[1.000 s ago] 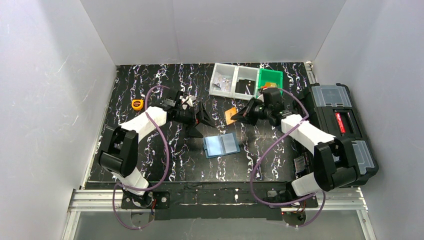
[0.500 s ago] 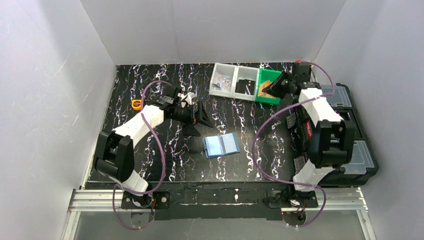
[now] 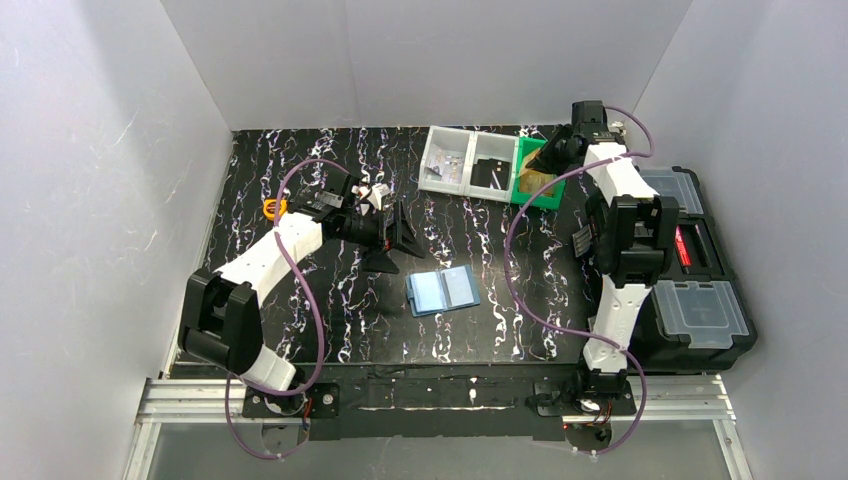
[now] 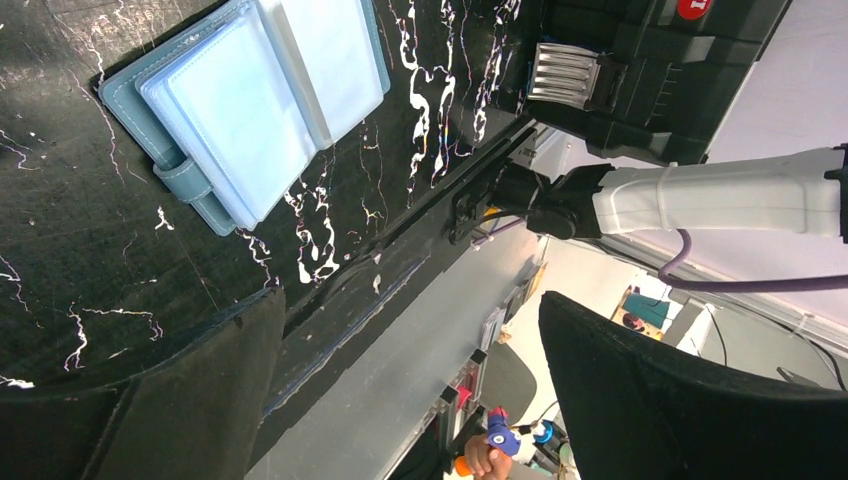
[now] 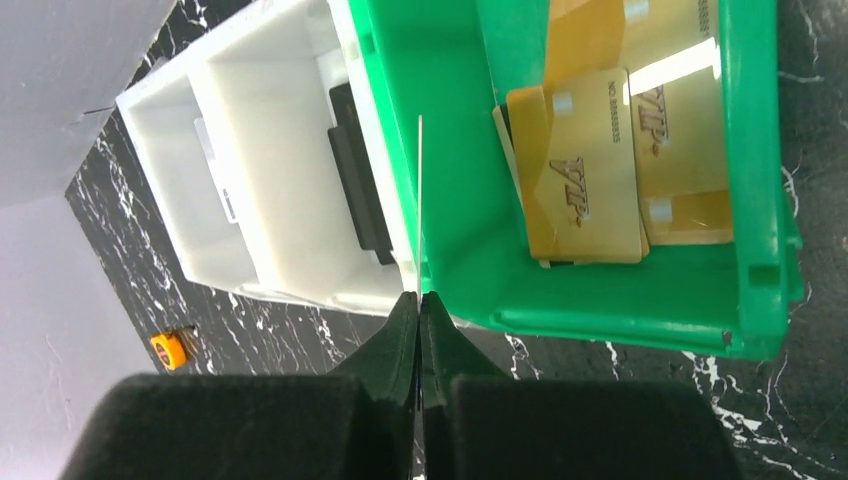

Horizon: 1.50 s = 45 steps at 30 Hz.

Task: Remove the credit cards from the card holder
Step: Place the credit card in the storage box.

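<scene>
Your left end effector is wide open and holds nothing. It hangs over the counter, near the card holder but not touching it. The card holder lies open and flat in the middle of the counter, pale inside facing up. Your right end effector is pinched tight on a thin card, seen edge-on, over the green bin. Gold cards lie in that bin.

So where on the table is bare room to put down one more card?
Bare table lies between the card holder and the near edge, and again between it and the clear bins. The back right is crowded: green bin, right pincer holding a card.
</scene>
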Motion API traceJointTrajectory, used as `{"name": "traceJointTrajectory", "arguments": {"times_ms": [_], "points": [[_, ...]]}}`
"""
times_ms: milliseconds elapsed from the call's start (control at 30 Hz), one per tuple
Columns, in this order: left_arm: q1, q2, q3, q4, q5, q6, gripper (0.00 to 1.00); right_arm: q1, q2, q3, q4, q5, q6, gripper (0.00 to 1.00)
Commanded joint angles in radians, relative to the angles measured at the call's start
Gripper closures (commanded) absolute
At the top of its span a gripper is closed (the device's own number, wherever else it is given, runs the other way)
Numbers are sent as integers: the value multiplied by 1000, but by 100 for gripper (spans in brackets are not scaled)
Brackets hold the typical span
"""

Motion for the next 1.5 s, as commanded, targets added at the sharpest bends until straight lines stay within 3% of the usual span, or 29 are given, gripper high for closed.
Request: {"name": "traceJointTrajectory", "arguments": {"times_ms": [0,633,733,867,967,1267,1467], "points": [[4,-46,25,-39,25,29,2,-7,28,97,-38,36,-5,99],[4,-54,14,-59,8,32,2,-48,195,274,-145,29,-41,98],[4,-56,12,-65,4,32,2,-48,221,309,-162,22,-43,89],[4,-59,8,-67,-2,30,2,-48,229,342,-187,25,-41,61],[4,-62,5,-67,-9,28,2,-47,209,357,-210,33,-38,48],[3,-50,-10,-67,-37,29,2,-44,41,256,-225,30,-16,37],[-41,-14,22,-81,-133,18,2,-28,-191,-82,-99,-22,12,32]]}}
